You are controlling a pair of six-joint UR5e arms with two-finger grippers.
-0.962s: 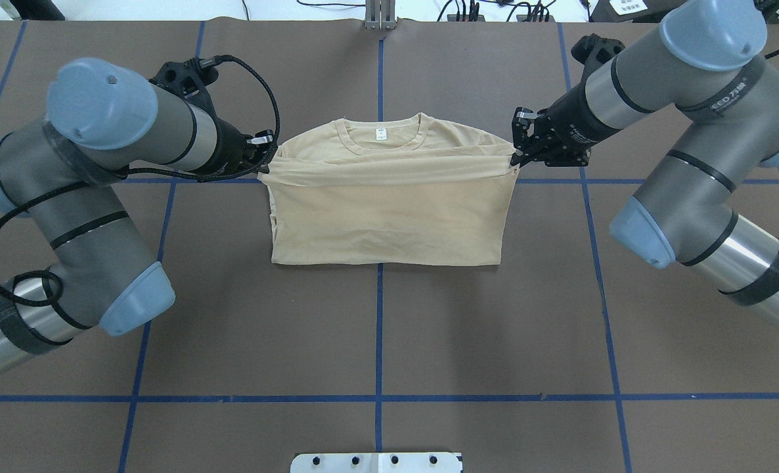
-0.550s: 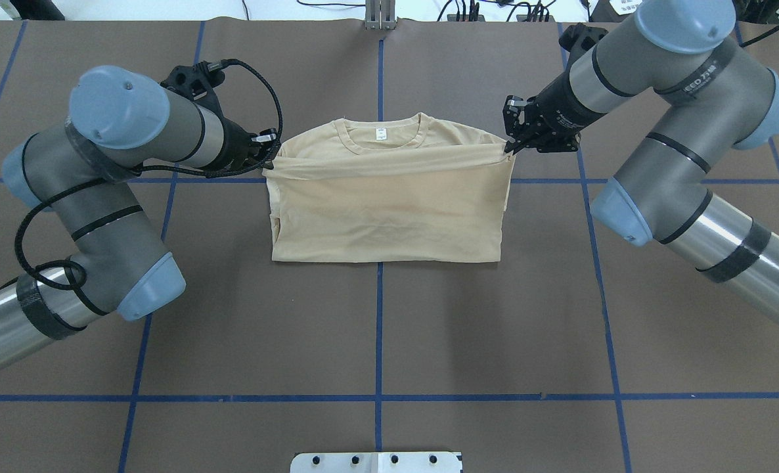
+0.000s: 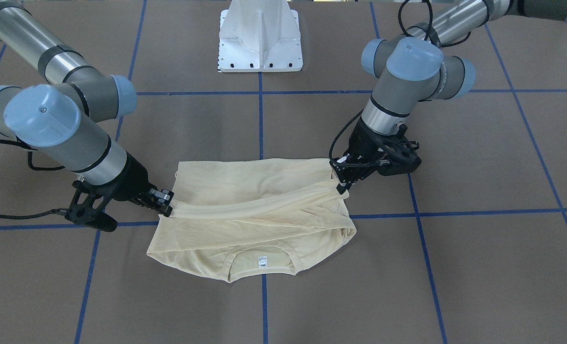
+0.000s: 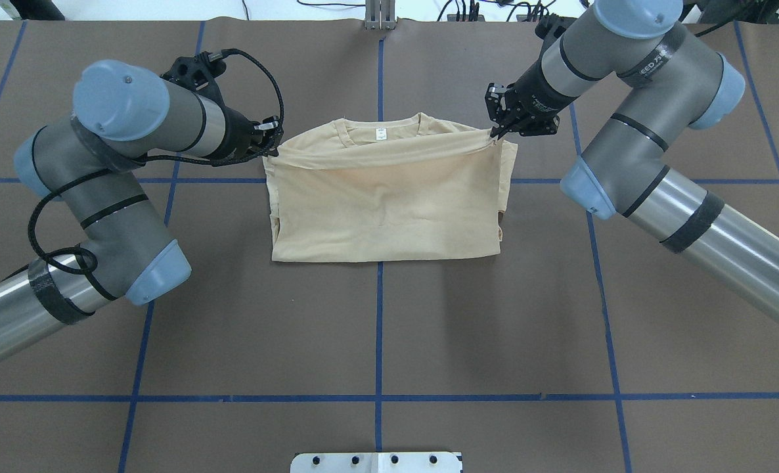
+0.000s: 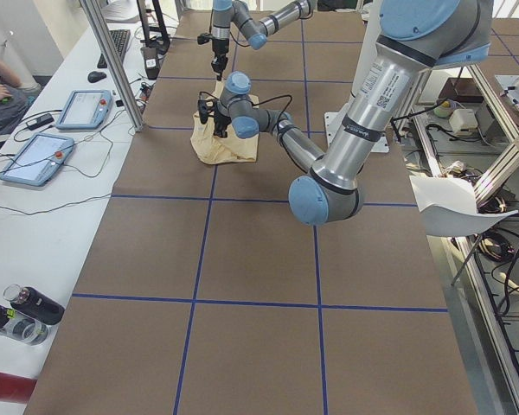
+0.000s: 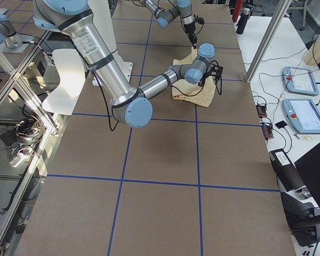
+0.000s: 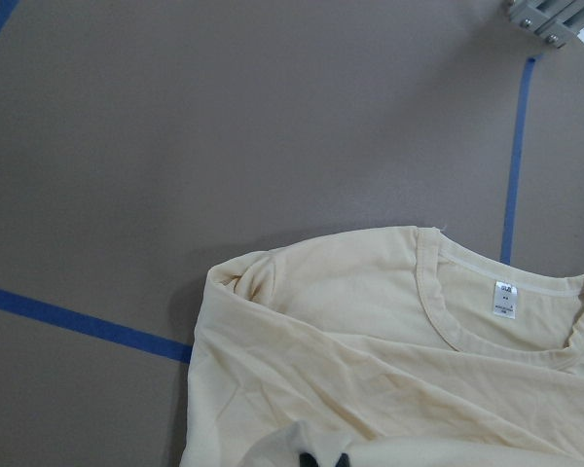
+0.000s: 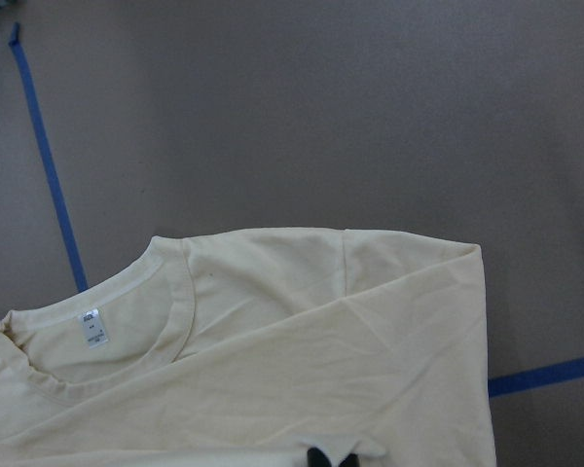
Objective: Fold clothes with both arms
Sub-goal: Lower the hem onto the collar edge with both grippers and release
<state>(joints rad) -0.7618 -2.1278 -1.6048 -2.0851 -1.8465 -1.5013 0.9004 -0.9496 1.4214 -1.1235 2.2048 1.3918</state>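
Your overhead and front-facing cameras look down on the T-shirt (image 4: 386, 210) from opposite sides; end cameras sit far, wrist cameras close, probably just above it.

White letters "EED 7", cut off, stand on the black band (image 4: 653, 58) of the right arm (image 4: 632, 154), upper right of the overhead view. The print on the shirt (image 7: 370, 341)'s neck label (image 7: 506, 299) is too small to read.

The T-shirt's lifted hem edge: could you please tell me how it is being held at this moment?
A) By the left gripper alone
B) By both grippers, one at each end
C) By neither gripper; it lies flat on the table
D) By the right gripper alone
B: the left gripper and the right gripper each pinch one end of the T-shirt edge, which hangs stretched between them just short of the neck label.
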